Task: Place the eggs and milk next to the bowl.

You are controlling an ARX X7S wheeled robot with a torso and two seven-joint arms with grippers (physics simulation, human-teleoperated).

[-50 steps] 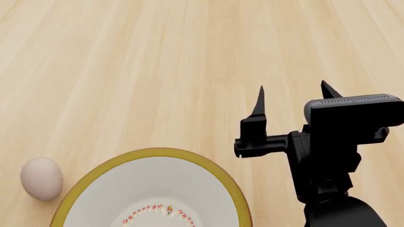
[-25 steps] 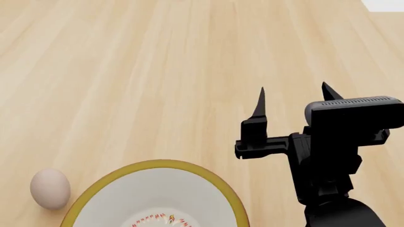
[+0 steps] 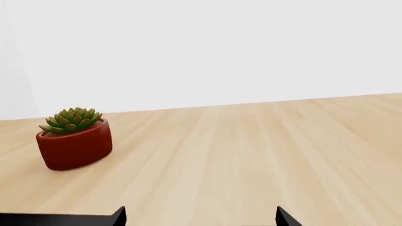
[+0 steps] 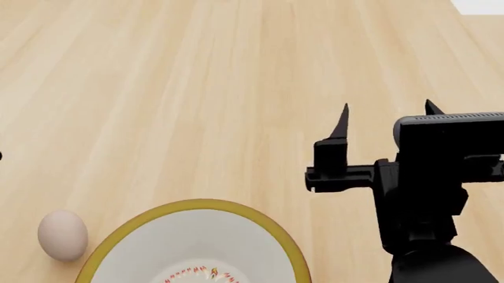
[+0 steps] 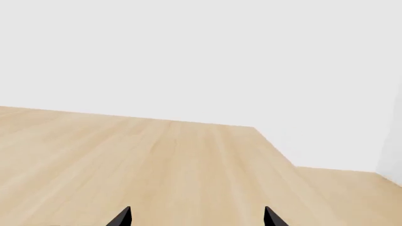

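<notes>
A wide table (image 4: 197,76) of pale wood fills the head view, and behind it the wrist views show only a plain white wall. The bowl (image 4: 284,239) sits at the near edge of the head view, with one pale egg (image 4: 62,234) just beside its rim on the left side, apart from it. The right gripper (image 4: 386,127) hovers over bare wood to the right of the bowl, its fingers spread and holding nothing. In the left wrist view the left gripper (image 3: 201,217) also has its two tips wide apart and empty, and a small succulent in a red pot (image 3: 74,143) stands well apart. The milk and the second egg are not visible. I think the danger is that an arm, searching for them, sweeps low and knocks the round egg, which would roll easily.
</notes>
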